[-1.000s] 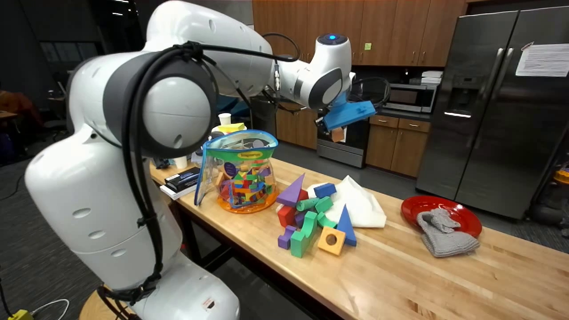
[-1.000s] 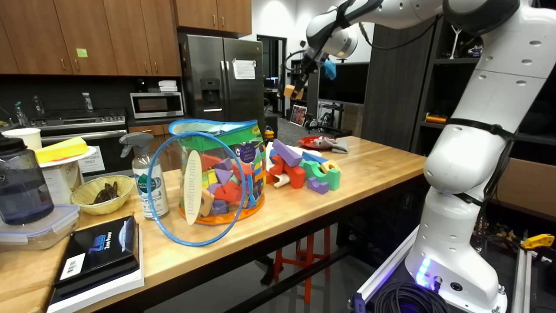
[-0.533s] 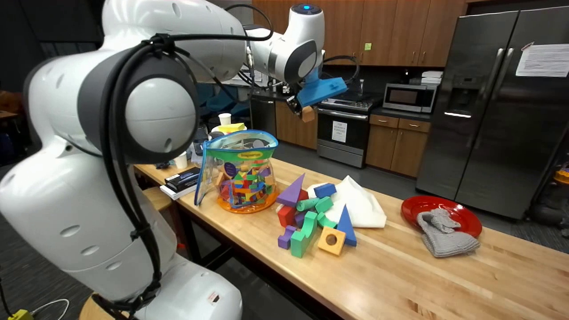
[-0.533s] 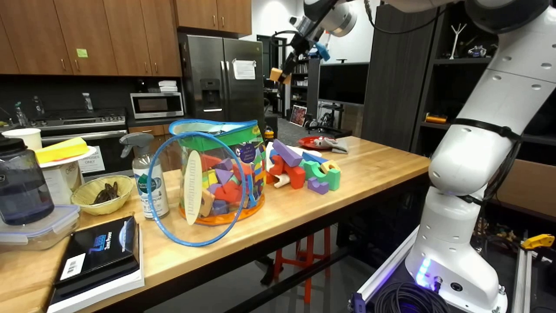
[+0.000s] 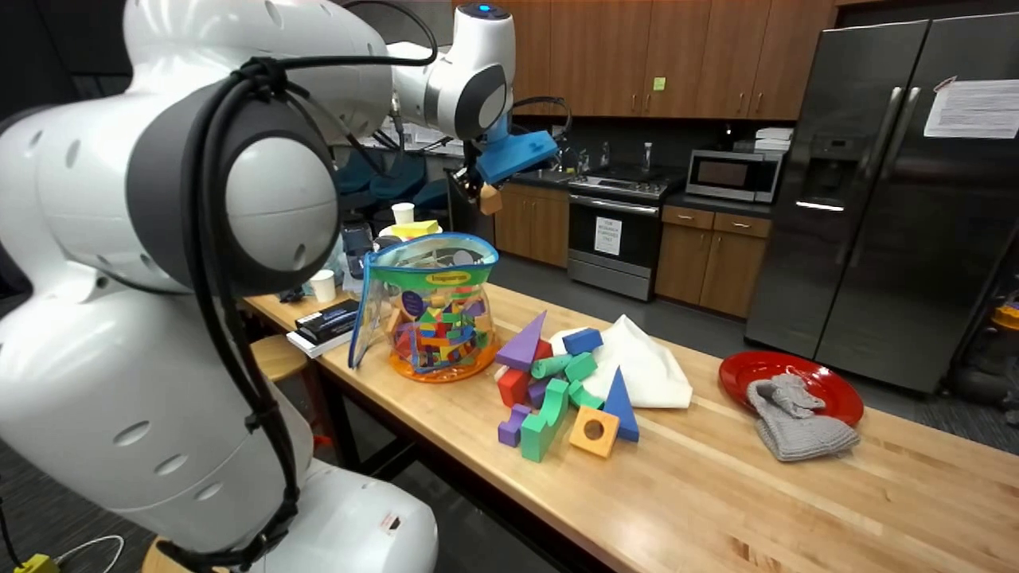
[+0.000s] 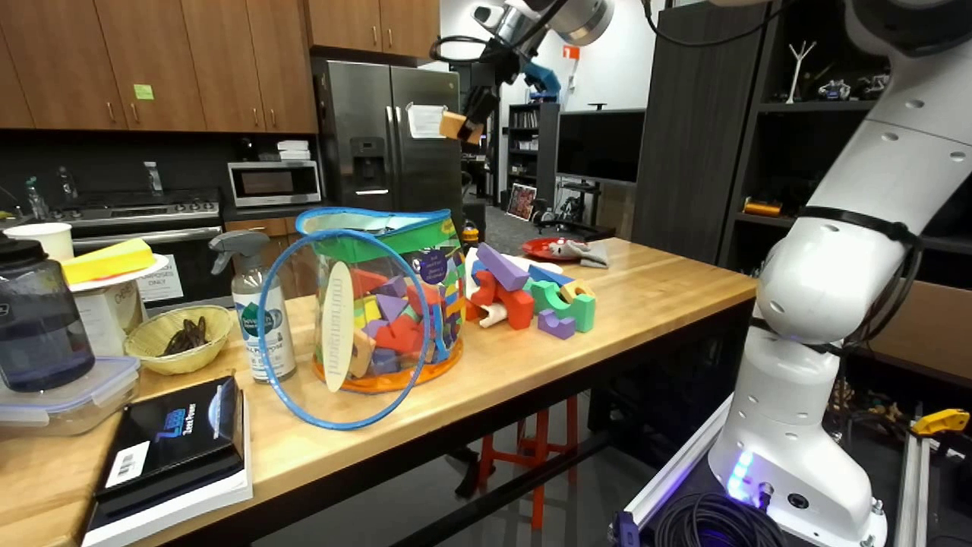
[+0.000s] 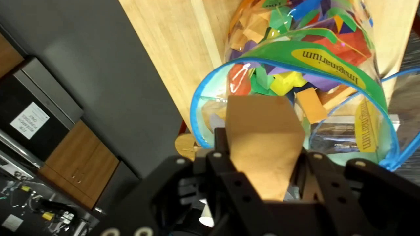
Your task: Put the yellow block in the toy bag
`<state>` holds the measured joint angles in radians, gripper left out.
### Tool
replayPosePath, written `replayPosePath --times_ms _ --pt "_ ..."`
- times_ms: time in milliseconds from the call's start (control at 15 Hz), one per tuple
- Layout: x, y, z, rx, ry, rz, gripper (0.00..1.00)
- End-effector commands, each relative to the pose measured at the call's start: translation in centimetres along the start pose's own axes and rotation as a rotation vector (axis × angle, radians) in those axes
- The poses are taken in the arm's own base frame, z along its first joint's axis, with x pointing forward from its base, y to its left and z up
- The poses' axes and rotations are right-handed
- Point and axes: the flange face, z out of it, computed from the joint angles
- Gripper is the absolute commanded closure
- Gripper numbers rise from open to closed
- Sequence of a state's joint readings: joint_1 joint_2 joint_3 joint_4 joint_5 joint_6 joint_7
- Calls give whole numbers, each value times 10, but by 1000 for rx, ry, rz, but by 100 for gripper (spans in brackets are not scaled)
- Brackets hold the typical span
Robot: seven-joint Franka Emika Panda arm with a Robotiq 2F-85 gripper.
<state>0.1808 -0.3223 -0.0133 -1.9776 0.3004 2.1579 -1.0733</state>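
The yellow block (image 7: 262, 141), orange-yellow in colour, is clamped between the black fingers of my gripper (image 7: 260, 146) in the wrist view. In an exterior view the block (image 6: 453, 126) hangs in the air, higher than the toy bag (image 6: 419, 241) and right of its top. The toy bag (image 5: 398, 276) is clear plastic with a green band, a blue-edged mouth and multicoloured pieces inside. Its mouth stands open, with the lid flap hanging down at the side. From the wrist, the block overlaps the view into the bag's mouth and hides part of the contents.
Loose coloured blocks (image 5: 549, 410) and a white cloth (image 5: 637, 370) lie beside the bag. A red plate (image 5: 744, 368) holds a grey cloth farther along the table. A spray bottle (image 6: 262, 327), a basket (image 6: 144, 349) and a black box (image 6: 171, 433) stand on the bag's other side.
The arm has carried the block leftward in both exterior views, toward the bag, and a little higher overall. The grip has held throughout. Bag and loose blocks have stayed put.
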Motion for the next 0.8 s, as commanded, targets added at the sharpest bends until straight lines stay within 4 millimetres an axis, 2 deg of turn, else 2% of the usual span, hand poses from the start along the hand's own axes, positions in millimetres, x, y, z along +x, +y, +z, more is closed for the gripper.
replayPosePath --times_ms 0,400,733 --pt "15 -25 2 42 12 -63 84" --pt "46 -56 27 98 25 -115 84" --pt "70 -77 64 114 25 -130 84"
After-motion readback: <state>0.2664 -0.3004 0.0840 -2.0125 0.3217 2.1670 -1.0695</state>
